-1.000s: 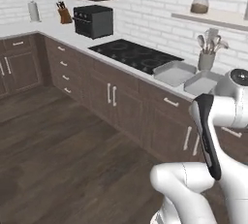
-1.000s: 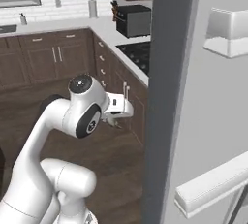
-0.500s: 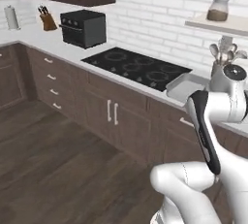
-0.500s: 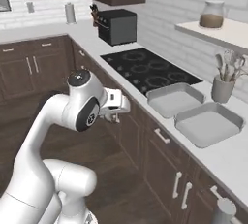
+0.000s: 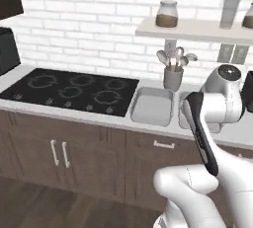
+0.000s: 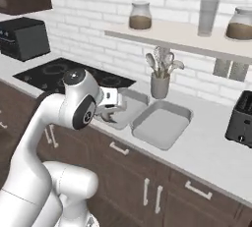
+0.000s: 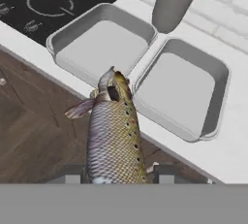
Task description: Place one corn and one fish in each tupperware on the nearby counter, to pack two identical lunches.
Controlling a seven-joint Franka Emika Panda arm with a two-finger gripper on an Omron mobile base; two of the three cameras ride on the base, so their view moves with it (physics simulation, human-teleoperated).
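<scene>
gripper (image 7: 116,173) jaws clamp one fish (image 7: 112,136), head outward. it hangs before the counter (image 7: 227,150) edge, near two side-by-side tupperware (image 7: 99,41) trays.

No readable text or labels anywhere.

Fish (image 7: 114,138): grey-brown, scaled, yellowish flank with dark spots. Tupperware (image 7: 191,89): two trays, plain light grey. Cooktop (image 5: 74,90): black, pale ring markings.

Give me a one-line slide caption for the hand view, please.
End effector shut on a scaly fish, nose toward two empty grey tupperware trays on the counter.
</scene>
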